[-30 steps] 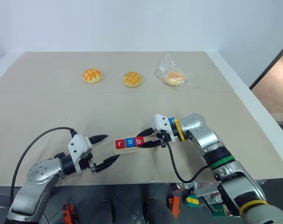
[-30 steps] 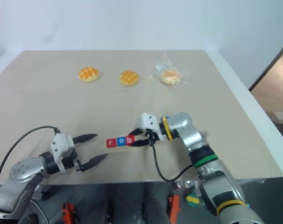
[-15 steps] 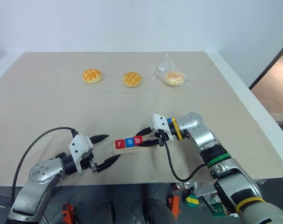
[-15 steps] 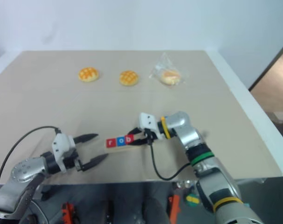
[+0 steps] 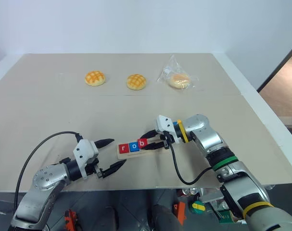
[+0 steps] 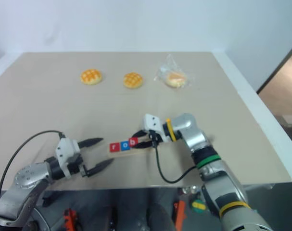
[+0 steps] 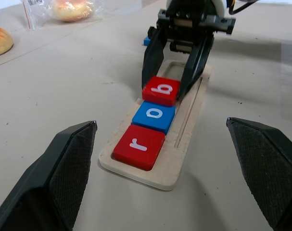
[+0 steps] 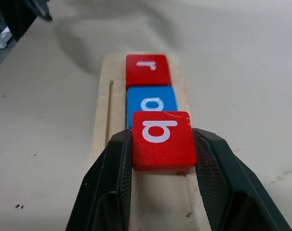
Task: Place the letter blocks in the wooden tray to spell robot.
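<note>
Holding a red letter block marked b (image 8: 161,139) between its two black fingers, my right tool (image 5: 154,140) sits at the right end of the wooden tray (image 5: 135,153), just below the middle of the head view. The tray lies near the front edge of the counter (image 5: 49,110). Two blocks already rest in its groove: a red r (image 7: 138,144) at the left end and a blue o (image 7: 154,115) beside it. The b is against the o, and I cannot tell whether it lies fully flat in the groove.

My left tool (image 5: 107,155) hovers at the lower left, just beside the tray's left end, its fingers spread wide and holding nothing.

Risks, as I judge them: if I let go while the b is tilted or riding on the groove's lip, it could tip out or settle crooked. My fingers straddle the tray, so pulling back at an angle could drag the b or slide the whole light tray toward the counter's front edge. Pushing too hard leftward could shove the o and r out of line.

A small blue piece (image 7: 146,41) on the counter behind my right tool may be another block; its letter is hidden.

Readable writing: white lowercase r, o and b on the blocks. Three round buns lie along the upper part of the frame, the rightmost in a clear bag (image 5: 176,76) with no legible label.
</note>
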Motion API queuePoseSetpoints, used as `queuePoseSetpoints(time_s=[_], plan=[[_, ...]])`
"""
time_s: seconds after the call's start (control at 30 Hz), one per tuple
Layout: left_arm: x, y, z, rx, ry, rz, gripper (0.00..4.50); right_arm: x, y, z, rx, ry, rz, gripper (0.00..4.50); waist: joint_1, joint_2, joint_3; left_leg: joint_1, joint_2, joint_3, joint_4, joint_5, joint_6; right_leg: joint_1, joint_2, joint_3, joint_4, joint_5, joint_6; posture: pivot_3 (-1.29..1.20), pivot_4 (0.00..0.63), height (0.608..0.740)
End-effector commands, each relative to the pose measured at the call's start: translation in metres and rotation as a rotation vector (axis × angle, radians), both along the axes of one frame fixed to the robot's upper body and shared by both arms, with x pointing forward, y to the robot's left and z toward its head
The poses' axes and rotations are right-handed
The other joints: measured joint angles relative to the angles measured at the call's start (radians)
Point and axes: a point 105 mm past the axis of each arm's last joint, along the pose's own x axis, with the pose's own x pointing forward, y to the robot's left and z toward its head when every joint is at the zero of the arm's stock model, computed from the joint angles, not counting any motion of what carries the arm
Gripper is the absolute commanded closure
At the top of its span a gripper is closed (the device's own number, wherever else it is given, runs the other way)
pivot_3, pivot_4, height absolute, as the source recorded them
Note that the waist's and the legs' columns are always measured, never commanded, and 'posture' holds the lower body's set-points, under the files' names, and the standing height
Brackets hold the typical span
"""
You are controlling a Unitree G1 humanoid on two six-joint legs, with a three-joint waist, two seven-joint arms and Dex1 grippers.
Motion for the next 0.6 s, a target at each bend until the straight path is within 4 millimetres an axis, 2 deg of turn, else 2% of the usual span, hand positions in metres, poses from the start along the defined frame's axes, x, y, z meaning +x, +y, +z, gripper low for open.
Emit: queuePoseSetpoints(time_s=[0.03, 0.23, 0.6], plan=[[-0.004, -0.006, 0.011, -0.062, 0.010, -0.046, 0.00, 0.002, -0.007, 0.016, 0.017, -0.051, -0.005, 2.69, 0.000, 0.000, 0.000, 0.000, 0.000, 0.000, 0.000, 0.000, 0.000, 0.000, 0.000, 0.000, 0.000, 0.000, 0.000, 0.00, 0.150, 0.740], [-0.008, -0.013, 0.011, -0.071, 0.058, -0.106, 0.00, 0.001, -0.007, 0.009, 0.001, -0.043, -0.011, 2.69, 0.000, 0.000, 0.000, 0.000, 0.000, 0.000, 0.000, 0.000, 0.000, 0.000, 0.000, 0.000, 0.000, 0.000, 0.000, 0.00, 0.150, 0.740], [-0.003, -0.018, 0.023, -0.055, 0.032, -0.088, 0.00, -0.003, 0.001, 0.000, -0.011, -0.026, 0.019, 2.69, 0.000, 0.000, 0.000, 0.000, 0.000, 0.000, 0.000, 0.000, 0.000, 0.000, 0.000, 0.000, 0.000, 0.000, 0.000, 0.00, 0.150, 0.740]])
